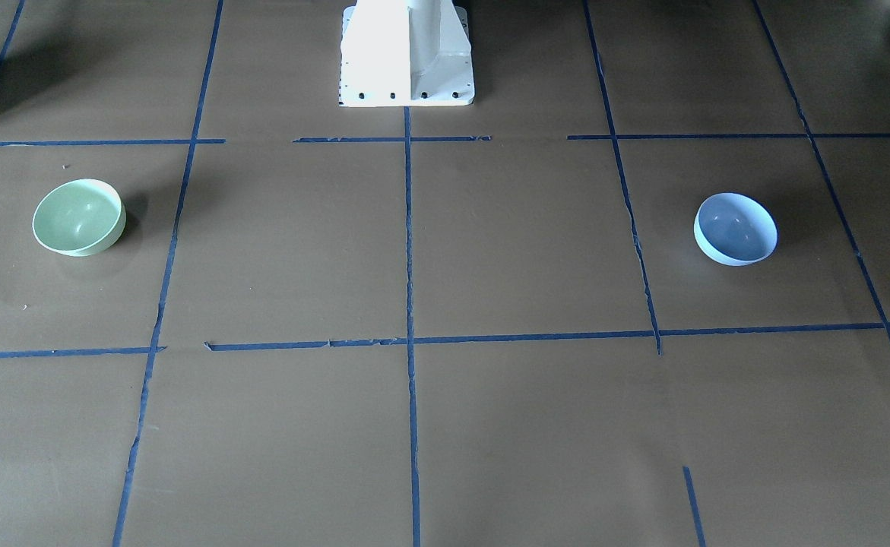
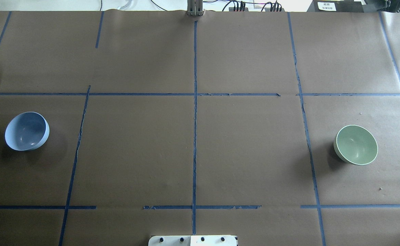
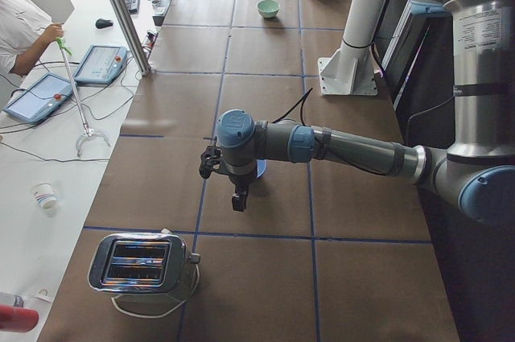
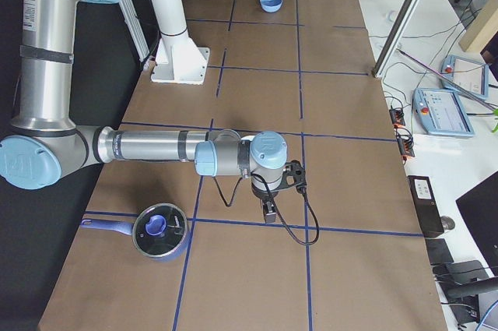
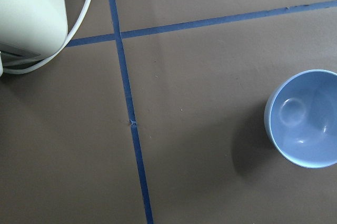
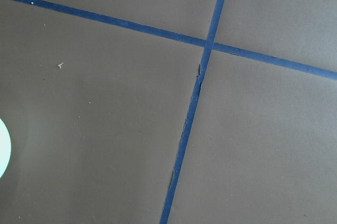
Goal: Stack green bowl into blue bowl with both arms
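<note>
The green bowl (image 1: 78, 217) stands upright and empty on the brown table, on the robot's right (image 2: 356, 145). The blue bowl (image 1: 735, 228) stands upright and empty on the robot's left (image 2: 26, 131). The left gripper (image 3: 239, 205) hangs above the table next to the blue bowl (image 5: 305, 118), which the arm partly hides in the exterior left view. The right gripper (image 4: 269, 217) hangs above the table near the green bowl, of which only a pale sliver (image 6: 2, 147) shows in the right wrist view. Both grippers show only in the side views, and both are open.
The white base pedestal (image 1: 406, 53) stands at the table's middle edge. A toaster (image 3: 145, 261) with its cable (image 5: 73, 29) sits at the left end. A lidded blue pot (image 4: 159, 230) sits at the right end. Blue tape lines grid the table.
</note>
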Tool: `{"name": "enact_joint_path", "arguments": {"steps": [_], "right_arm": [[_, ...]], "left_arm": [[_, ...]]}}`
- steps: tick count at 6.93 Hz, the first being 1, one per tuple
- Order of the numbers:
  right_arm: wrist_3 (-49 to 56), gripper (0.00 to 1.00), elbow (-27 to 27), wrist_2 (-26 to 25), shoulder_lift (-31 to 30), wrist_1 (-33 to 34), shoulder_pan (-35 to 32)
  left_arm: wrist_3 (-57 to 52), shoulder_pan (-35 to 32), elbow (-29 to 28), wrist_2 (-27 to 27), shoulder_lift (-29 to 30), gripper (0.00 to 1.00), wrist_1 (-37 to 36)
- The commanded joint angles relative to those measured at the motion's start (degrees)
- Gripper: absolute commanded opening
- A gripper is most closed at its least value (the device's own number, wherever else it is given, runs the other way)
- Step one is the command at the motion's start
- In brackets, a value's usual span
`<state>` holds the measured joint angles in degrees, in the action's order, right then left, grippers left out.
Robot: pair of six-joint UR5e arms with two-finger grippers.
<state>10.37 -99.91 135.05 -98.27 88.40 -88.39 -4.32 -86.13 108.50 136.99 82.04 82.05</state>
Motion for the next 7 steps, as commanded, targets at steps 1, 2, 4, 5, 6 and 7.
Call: {"name": "enact_joint_path", "arguments": {"steps": [1, 2, 4, 5, 6, 7], "right_arm": [[0.00, 1.00, 0.41, 0.03, 0.01, -0.42, -0.03], [-0.09, 1.00, 0.15, 0.12, 0.01, -0.50, -0.03], [-0.62, 1.00, 0.06, 0.21, 0.09, -1.29, 0.06], [-0.70, 1.00, 0.15, 0.21, 0.09, -1.73, 0.06], [-0.62, 1.00, 0.15, 0.21, -0.08, -1.82, -0.03], [0.25, 1.00, 0.15, 0.12, -0.43, -4.43, -0.03]], "left_arm": [[-0.08, -0.09, 0.83, -1.19, -0.47, 1.00, 0.38], [0.27, 0.26, 1.88, -4.07, -0.39, 1.00, -0.13], [0.80, 0.17, 3.29, -4.80, -0.65, 1.00, -0.05], [0.71, 0.17, 2.69, -4.63, -0.65, 1.00, -0.14], [0.02, 0.17, 2.42, -5.15, -0.82, 1.00, 0.12], [0.18, 0.17, 3.46, -4.89, -4.48, 1.00, 0.73]]}}
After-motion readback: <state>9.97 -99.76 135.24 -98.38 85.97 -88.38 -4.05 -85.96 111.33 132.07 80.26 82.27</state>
